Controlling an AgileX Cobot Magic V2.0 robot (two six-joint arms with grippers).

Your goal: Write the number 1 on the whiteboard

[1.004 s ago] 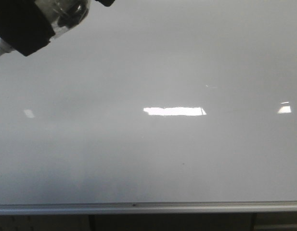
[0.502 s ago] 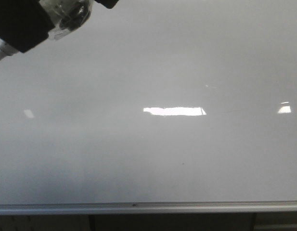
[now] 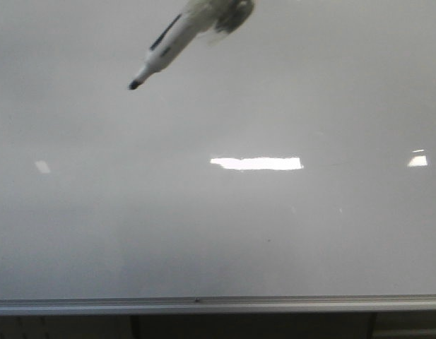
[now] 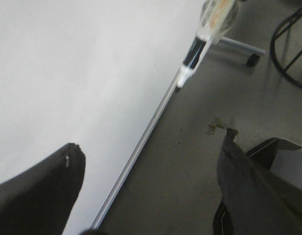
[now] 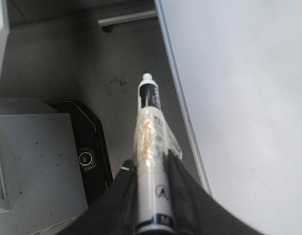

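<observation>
The whiteboard (image 3: pixel 218 233) fills the front view, glossy white, with a silver rim (image 3: pixel 203 304) along its near edge. A white marker pen (image 3: pixel 168 44) hangs over its far middle, black tip pointing down and left and held off the surface. My right gripper (image 5: pixel 151 164) is shut on the marker pen (image 5: pixel 150 132), beside the whiteboard's rim (image 5: pixel 185 117). My left gripper (image 4: pixel 151 147) is open with nothing between its fingers, straddling the rim (image 4: pixel 136 152); the marker pen (image 4: pixel 197 46) shows beyond it. The number 1 is out of view.
Bright light reflections (image 3: pixel 256 163) lie on the board. Beside the board, on the grey floor, are a wheeled stand foot (image 4: pixel 241 49) and a dark hoop (image 4: pixel 288 54). A grey cabinet (image 5: pixel 38 161) and a black unit (image 5: pixel 87 142) stand next to the right arm.
The dark arm part at the top left corner of the front view is gone. The marker pen has moved from the top left to the top middle, tip down and left.
</observation>
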